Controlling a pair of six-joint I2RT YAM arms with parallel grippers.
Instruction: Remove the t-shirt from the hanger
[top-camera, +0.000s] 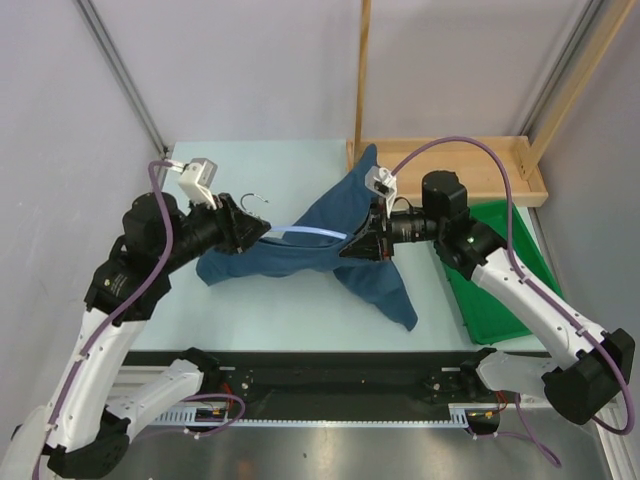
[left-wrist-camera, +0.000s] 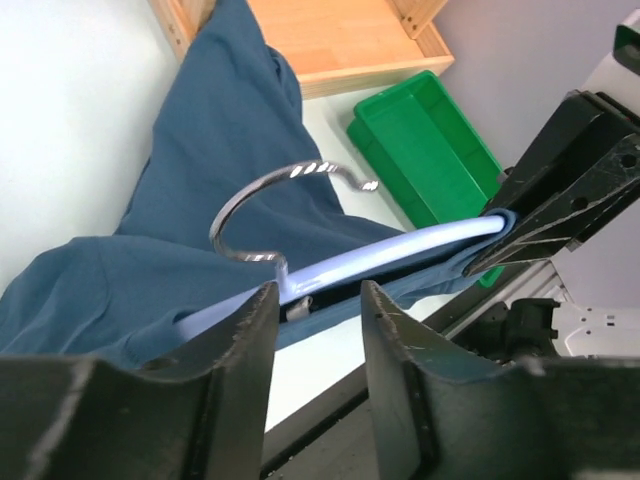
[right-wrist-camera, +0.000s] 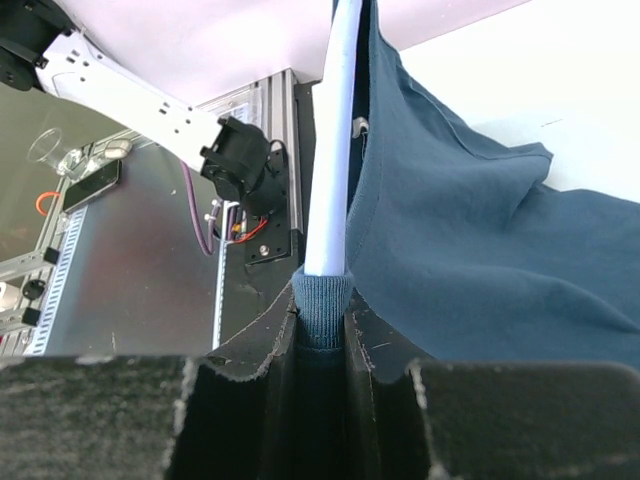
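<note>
- Teal-blue across the middle: the dark teal-blue cloth t-shirt (top-camera: 290, 262) lies crumpled over the pale table (top-camera: 290, 170), one part reaching back toward the wooden tray (top-camera: 480, 180).
- The thin pale blue plastic hanger (left-wrist-camera: 400, 250) runs bare between the two grippers, its metal hook (left-wrist-camera: 285, 180) arching above the cloth.
- The right gripper (right-wrist-camera: 322, 330) is clamped on a ribbed shirt edge wrapped round the hanger's end.
- The left gripper (left-wrist-camera: 318, 300) straddles the hanger beside the hook with its fingers a little apart. I cannot tell whether they pinch it.
- A green plastic tray (top-camera: 520, 240) sits on the right.
</note>
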